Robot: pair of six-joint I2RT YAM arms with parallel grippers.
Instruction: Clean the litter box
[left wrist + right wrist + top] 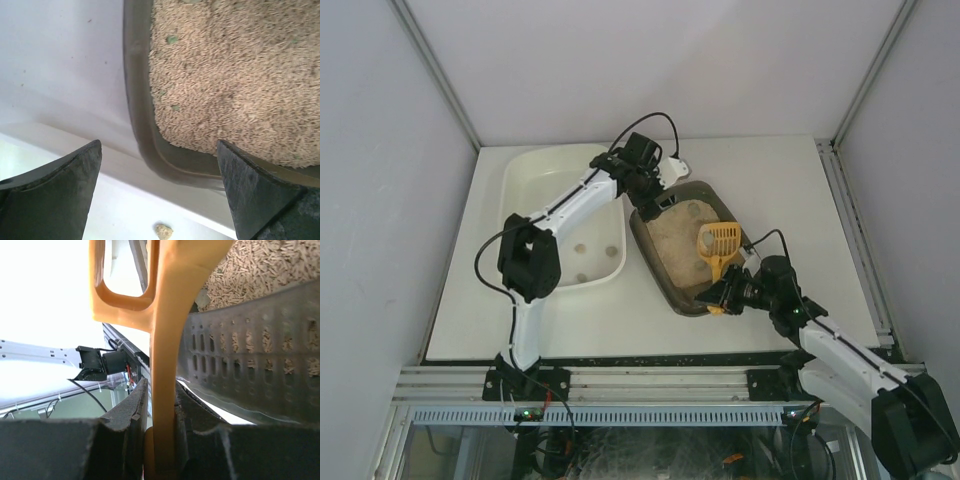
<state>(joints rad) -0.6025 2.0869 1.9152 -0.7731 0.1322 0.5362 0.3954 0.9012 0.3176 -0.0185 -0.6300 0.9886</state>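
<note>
Your litter box [653,258] sits on the table [790,200] right of centre, skewed, its left side right against the white tub [520,185]; I can't tell whether the rims touch or overlap. It holds beige litter [680,245], spread across most of the floor. In the left wrist view the grains are pellet-like, with a few greenish flecks [171,39] mixed in.

The yellow scoop [719,240] lies over the box's right half; its slotted head is over the litter and its handle runs toward the near right corner.

Your right gripper [728,295] is at that corner, clenched on the scoop handle. In the right wrist view both fingers [125,415] press the handle from either side; a dark slotted band [260,370] sits just right of the handle, with litter behind it.

Your left gripper [648,200] is at the box's far left corner, jaws spread wide and grasping nothing. In its wrist view the rounded corner of the rim lies between the fingers [60,195]; the right finger overlaps the rim edge, and I can't tell if it touches.

The white tub is mostly bare inside, with a few small clumps [582,250] on its floor toward the near end; one tan clump [163,231] shows below the box corner in the left wrist view.
</note>
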